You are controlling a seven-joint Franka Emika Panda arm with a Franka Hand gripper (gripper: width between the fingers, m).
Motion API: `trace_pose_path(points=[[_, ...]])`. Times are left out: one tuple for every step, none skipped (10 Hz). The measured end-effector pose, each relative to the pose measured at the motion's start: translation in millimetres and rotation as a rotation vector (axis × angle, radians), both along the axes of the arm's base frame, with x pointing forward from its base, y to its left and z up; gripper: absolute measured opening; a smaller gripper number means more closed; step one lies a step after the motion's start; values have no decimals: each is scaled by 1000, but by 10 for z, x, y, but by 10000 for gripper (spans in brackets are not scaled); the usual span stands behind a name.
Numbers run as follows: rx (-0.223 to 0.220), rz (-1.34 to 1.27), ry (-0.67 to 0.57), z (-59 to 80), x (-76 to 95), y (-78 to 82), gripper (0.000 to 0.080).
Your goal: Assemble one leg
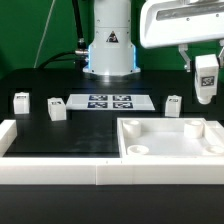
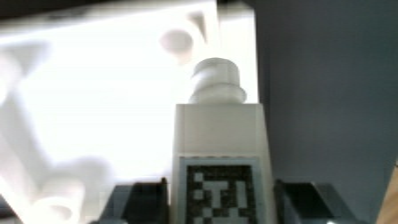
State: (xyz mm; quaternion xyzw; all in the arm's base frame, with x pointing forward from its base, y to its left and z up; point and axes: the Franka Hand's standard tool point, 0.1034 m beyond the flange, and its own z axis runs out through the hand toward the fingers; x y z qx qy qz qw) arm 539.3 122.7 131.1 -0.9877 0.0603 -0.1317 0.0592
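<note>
Pinching the leg [image 1: 206, 90] upright in the hand [image 1: 205, 68], with fingers [image 2: 128, 200] at its two sides and the round peg end away from the wrist camera. Held aloft at the exterior view's right, over the edge of the big white tray part [image 1: 170, 150], clear of the desk [image 1: 80, 130]. Bearing a black-and-white square tag [image 2: 222, 188], pattern blurred. Triangle sign [image 1: 110, 43] on the arm's base [image 1: 110, 62], too small to read.

Free room and obstacles. Open desk [image 1: 75, 135] lies between the marker board [image 1: 110, 101] and the white front rail [image 1: 50, 170]. Obstacles: outer leg [image 1: 21, 100], inner leg [image 1: 57, 110] and tray-side leg [image 1: 173, 105], all lying on their sides; the tray part [image 1: 170, 152]; the robot base [image 1: 108, 50]. The held leg [image 1: 206, 82], clamped between the fingers [image 2: 128, 203], hangs over the tray part's far corner.
</note>
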Motion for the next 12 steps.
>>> trace_pose_path(points=[[-12, 30, -10, 49, 87, -53, 287], [-15, 37, -14, 65, 101, -72, 287], [-9, 38, -54, 59, 103, -33, 287], [-10, 40, -51, 43, 85, -29, 287], [-4, 36, -86, 67, 119, -14, 287], [7, 43, -208, 89, 152, 37, 287], [-4, 74, -242, -8, 149, 48, 287], [-11, 88, -272, -39, 216, 56, 287], [-21, 107, -271, -36, 286, 53, 287], [-29, 125, -280, -31, 351, 50, 287], [-46, 157, -290, -31, 411, 34, 287], [-66, 183, -294, -63, 469, -24, 287]])
